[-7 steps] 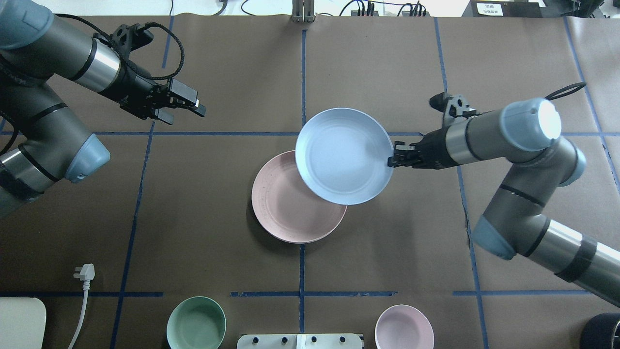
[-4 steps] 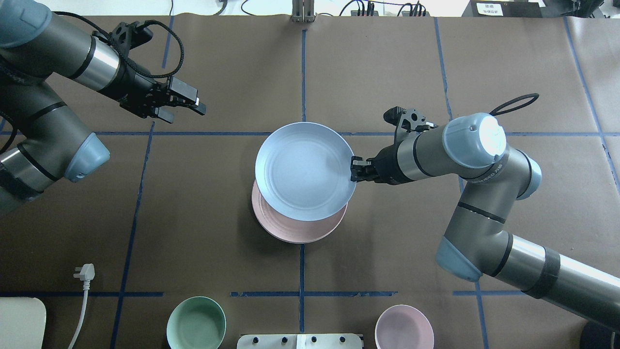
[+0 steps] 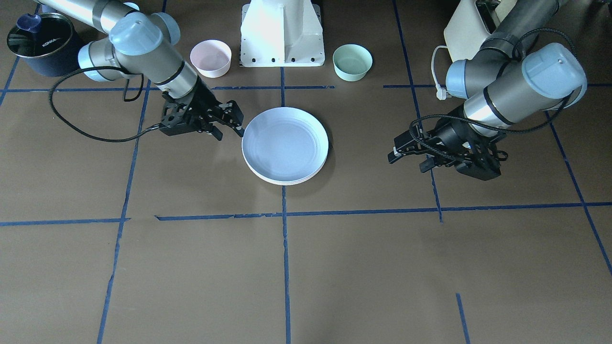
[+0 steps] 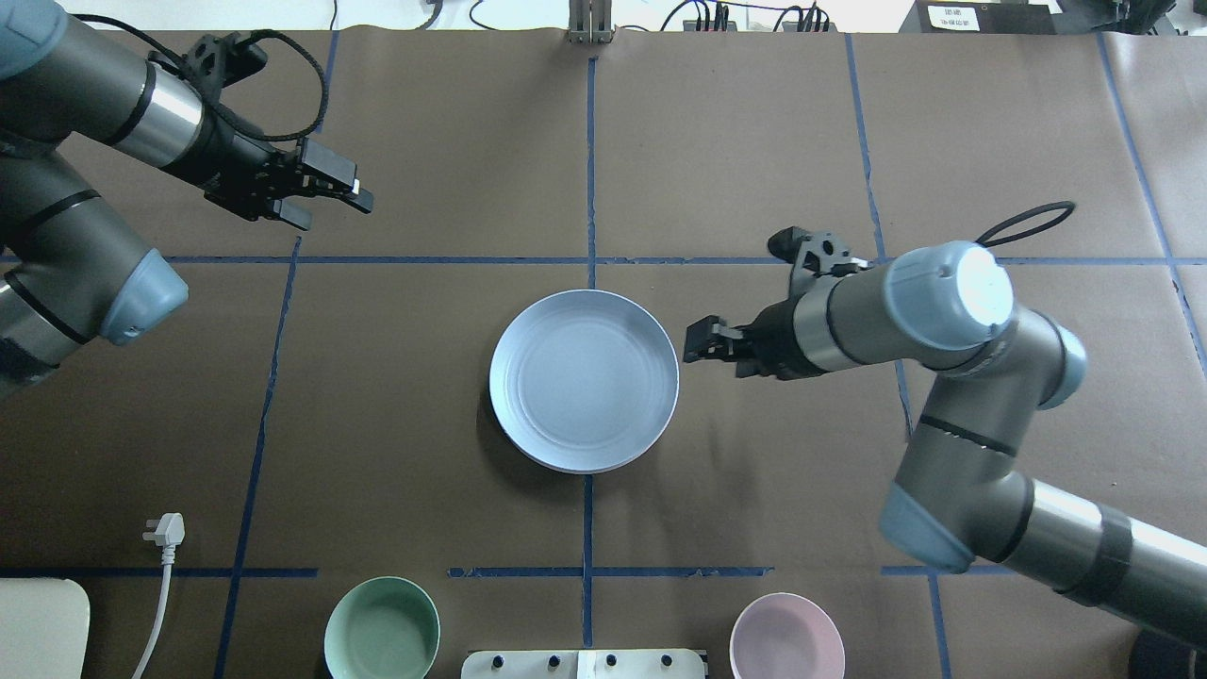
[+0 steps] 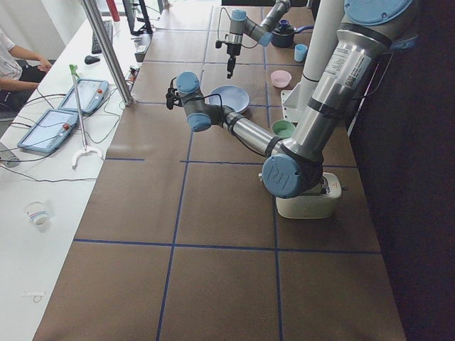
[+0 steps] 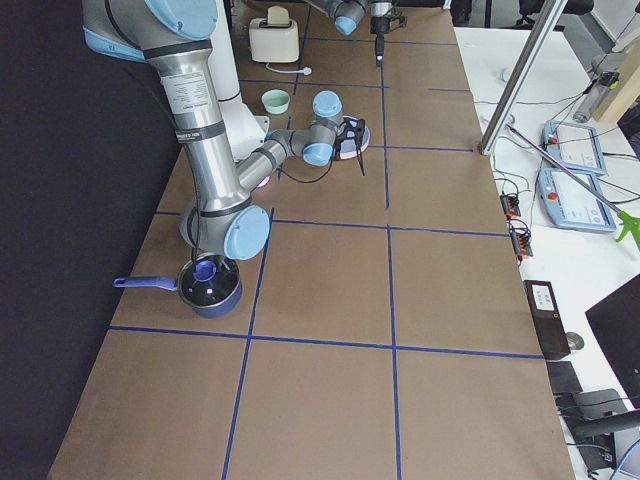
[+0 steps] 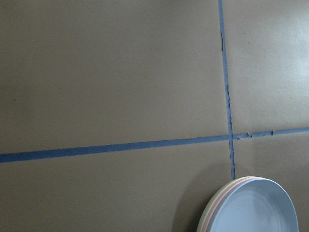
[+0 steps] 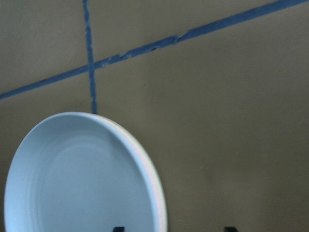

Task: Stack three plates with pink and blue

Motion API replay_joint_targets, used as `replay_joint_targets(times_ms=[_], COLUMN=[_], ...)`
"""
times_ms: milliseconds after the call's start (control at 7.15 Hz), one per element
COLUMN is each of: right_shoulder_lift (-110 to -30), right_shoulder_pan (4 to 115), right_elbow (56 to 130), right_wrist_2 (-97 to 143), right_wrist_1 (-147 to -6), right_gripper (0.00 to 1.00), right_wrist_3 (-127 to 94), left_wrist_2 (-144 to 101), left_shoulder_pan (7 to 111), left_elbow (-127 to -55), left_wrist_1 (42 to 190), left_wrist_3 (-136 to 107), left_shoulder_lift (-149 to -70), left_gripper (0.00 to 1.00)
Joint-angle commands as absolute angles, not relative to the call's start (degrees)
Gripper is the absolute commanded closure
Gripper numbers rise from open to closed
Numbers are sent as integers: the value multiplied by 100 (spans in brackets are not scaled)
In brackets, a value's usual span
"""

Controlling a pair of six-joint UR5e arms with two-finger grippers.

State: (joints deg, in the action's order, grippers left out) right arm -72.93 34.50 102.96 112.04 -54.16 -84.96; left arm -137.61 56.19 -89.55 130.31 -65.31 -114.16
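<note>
The light blue plate [image 4: 584, 380] lies flat at the table's middle on top of a stack, and also shows in the front view [image 3: 284, 143] and the right wrist view [image 8: 77, 179]. The pale pink plate is almost hidden beneath it; only its rim [image 7: 216, 205] shows in the left wrist view. I cannot make out the cream-white plate for sure. My right gripper [image 4: 696, 341] is open and empty, just off the blue plate's right edge. My left gripper [image 4: 351, 196] is open and empty, far to the back left.
A mint-green bowl [image 4: 382, 627] and a small pink bowl [image 4: 787, 637] stand near the robot's base [image 4: 585, 665]. A white plug and cable [image 4: 165, 530] lie at the near left. A dark pot [image 3: 40, 43] and a white appliance [image 3: 473, 24] flank the base.
My right gripper carried the blue plate left and nearer over the pink plate, set it down centred, opened and drew back slightly. My left arm moved a little away to the left.
</note>
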Motion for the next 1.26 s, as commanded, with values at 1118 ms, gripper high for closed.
replay_joint_targets(times_ms=[1118], right_shoulder_lift=[-8894], right_shoulder_pan=[8911], right_elbow=[9334], right_wrist_2=[13650], right_wrist_1=[-9667], right_gripper=[0], right_wrist_3=[1422], left_wrist_2=[-13473], left_shoulder_pan=[9009], left_elbow=[-7611], left_wrist_1=[8582], left_wrist_3=[1854], left_shoulder_lift=[-10619], left_gripper=[0])
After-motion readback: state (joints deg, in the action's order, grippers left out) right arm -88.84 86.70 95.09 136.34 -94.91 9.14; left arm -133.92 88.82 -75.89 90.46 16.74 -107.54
